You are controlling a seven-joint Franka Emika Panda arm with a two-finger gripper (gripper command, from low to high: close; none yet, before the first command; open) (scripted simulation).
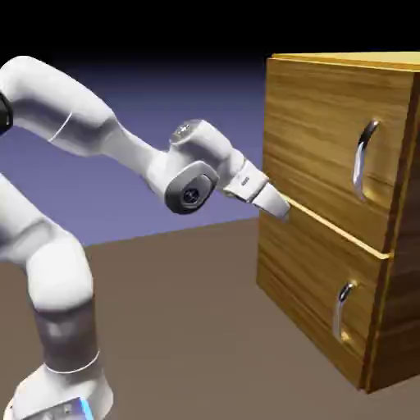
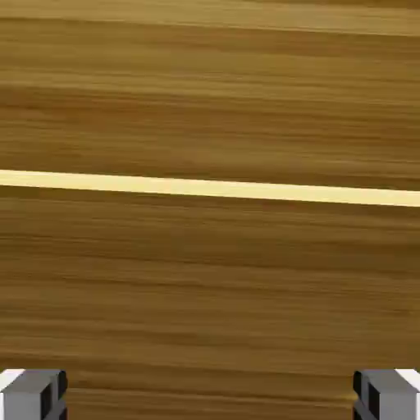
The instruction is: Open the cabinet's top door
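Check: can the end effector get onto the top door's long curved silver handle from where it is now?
Probably yes. The end effector is open, holding nothing, close to the golden-brown wood-grain cabinet at the seam between its panels. The top door's long curved silver handle sits further along the front and higher, with nothing between.

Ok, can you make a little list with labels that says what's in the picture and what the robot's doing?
cabinet: golden-brown wood, two front panels stacked
top door: looks shut, curved silver handle untouched
lower panel: shut, smaller handle
tool: open, empty, close to the pale seam between the panels, away from both handles
hand view: only wood grain and the seam
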